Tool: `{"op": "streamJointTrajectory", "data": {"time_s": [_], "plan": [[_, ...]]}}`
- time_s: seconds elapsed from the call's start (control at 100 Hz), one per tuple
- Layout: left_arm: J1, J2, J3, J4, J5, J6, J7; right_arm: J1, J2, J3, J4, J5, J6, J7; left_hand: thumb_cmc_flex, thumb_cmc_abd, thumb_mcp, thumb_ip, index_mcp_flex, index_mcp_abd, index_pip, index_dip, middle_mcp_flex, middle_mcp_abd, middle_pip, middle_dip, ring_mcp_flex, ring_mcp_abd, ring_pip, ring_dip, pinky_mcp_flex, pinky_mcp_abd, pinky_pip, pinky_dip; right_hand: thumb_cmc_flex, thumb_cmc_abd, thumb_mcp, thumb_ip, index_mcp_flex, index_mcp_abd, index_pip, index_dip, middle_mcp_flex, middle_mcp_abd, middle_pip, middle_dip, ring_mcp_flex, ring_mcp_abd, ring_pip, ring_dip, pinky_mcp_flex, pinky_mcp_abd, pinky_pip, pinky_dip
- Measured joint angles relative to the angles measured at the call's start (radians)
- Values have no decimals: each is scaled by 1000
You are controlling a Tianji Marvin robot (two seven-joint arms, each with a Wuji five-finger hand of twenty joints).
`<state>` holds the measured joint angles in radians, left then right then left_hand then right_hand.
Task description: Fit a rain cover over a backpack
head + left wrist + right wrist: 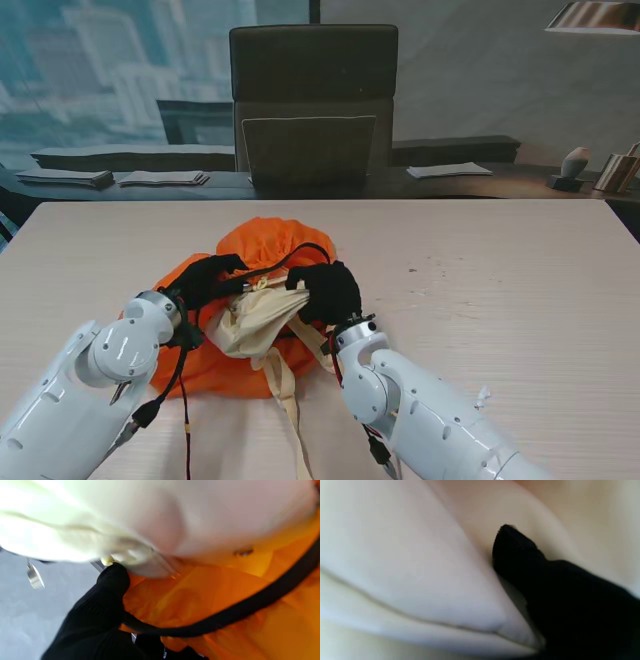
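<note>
Pale wood-grain counter (500,290), wide, with the work sitting near its middle on my side. Orange rain cover (270,245) bunched over and around a cream backpack (250,320); the cream fabric shows through a gap facing me, and two cream straps (290,400) trail toward me across the counter. A black elastic cord (250,606) runs along the cover's rim. Left hand (205,278), black-gloved, at the cover's left edge, fingers (113,580) open against the cord and orange fabric. Right hand (328,290) on the backpack's right side, fingers (515,547) pressed into cream fabric; looks like a grip, but the blurred wrist view leaves that unsettled.
</note>
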<state>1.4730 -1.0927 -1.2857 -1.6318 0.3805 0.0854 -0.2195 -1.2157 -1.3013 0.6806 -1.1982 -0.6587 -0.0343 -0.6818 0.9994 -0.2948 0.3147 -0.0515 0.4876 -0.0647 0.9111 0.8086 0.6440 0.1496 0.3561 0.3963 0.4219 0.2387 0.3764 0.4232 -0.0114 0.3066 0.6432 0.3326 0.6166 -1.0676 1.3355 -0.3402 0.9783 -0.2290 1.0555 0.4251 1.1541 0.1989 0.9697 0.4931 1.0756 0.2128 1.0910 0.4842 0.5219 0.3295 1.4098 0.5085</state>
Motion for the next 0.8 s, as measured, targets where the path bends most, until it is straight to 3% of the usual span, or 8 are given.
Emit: {"op": "streamJointTrajectory", "data": {"time_s": [0.05,0.08,0.12,0.24,0.5,0.62,0.72,0.8], "plan": [[2,11,-8,-8,-8,-34,-68,-3,-1,2,0,3,0,-11,-136,-6,3,5,-95,6,-119,-59,-59,0,-21,-11,-31,-11,-36,-12,-11,-8,-48,-22,0,0,0,-5,0,0,0,-9,0,0,0,0,0,0,0,1,0,0,0,0],[2,19,-13,-12,-10,-68,-116,-4,-2,3,0,4,0,-14,-206,12,1,30,-145,21,-203,-124,-102,0,-30,-12,-56,-14,-47,-14,-18,-9,-72,-35,0,0,0,-5,0,0,1,-9,0,0,0,0,0,0,0,1,0,0,1,0],[2,31,-16,-14,-8,-119,-166,-7,-2,5,-3,7,1,-14,-277,13,-64,31,-196,45,-306,-223,-161,1,-43,-22,-93,-15,-68,-22,-29,-10,-109,-48,0,0,0,-5,0,0,2,-9,0,0,0,0,0,0,1,6,0,0,1,0],[0,61,-12,-25,-13,-164,-230,-14,-5,8,-12,24,24,-12,-352,9,-277,38,-271,80,-470,-425,-276,2,-86,-36,-170,-21,-133,-35,-44,-10,-233,-58,0,0,0,-5,0,0,4,-10,0,9,0,0,0,0,1,10,0,12,2,0],[-21,67,21,-17,-88,-173,-224,14,-27,-23,6,35,123,-18,-464,-23,-308,38,-298,112,-527,-491,-381,-11,-121,-48,-245,-22,-207,-53,-29,2,-459,-58,0,-25,2,-5,0,-5,22,-34,15,15,-1,5,6,3,1,27,23,35,6,11],[-25,68,32,-23,-19,-186,-237,24,-45,-27,21,52,154,-33,-482,-42,-308,38,-299,149,-572,-530,-442,-9,-167,-85,-297,-23,-236,-74,-30,3,-526,-57,12,-37,11,-5,2,16,27,-34,16,28,-1,9,10,16,1,48,32,46,14,14],[-23,77,32,-46,-14,-183,-299,31,-51,-32,27,54,168,-31,-485,-69,-307,38,-311,157,-648,-568,-463,-14,-228,-105,-334,-23,-253,-92,-40,3,-550,-46,12,-51,13,-5,5,52,35,-47,38,34,-2,13,33,23,4,50,57,58,16,25],[-26,89,44,-75,153,-195,-318,28,-58,-24,26,82,169,-34,-454,-82,-306,37,-324,153,-686,-589,-480,-41,-237,-118,-319,-46,-259,-92,-39,4,-550,-36,12,-63,13,-5,6,83,36,-58,47,39,-2,19,36,30,13,56,61,66,16,40]]}}
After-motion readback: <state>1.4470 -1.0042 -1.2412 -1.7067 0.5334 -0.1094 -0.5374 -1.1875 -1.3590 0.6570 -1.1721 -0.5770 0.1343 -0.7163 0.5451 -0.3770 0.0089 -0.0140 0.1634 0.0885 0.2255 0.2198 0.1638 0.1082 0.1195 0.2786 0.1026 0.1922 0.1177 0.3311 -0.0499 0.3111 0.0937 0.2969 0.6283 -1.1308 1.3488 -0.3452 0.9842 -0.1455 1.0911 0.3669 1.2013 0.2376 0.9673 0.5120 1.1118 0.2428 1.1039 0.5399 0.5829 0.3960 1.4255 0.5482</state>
